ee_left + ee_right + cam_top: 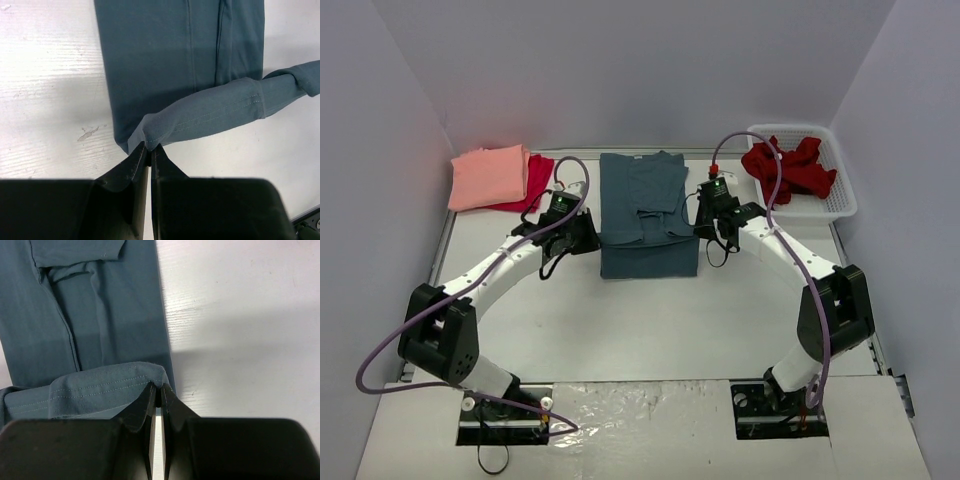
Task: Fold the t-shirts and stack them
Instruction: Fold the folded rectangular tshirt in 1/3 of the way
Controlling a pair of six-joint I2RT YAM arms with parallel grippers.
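Blue shirt (648,215) lies mid-table as a long strip, collar at the far end. Left gripper (149,149) is pinched closed on a stitched hem corner at the shirt's left edge. Right gripper (159,390) is likewise clamped on the hem at the right edge. I see the hem band running between them across the cloth. Pink shirt (488,177) sits folded far left, on the crimson shirt (537,178). Dark red shirt (790,167) is crumpled in the basket (840,205), far right.
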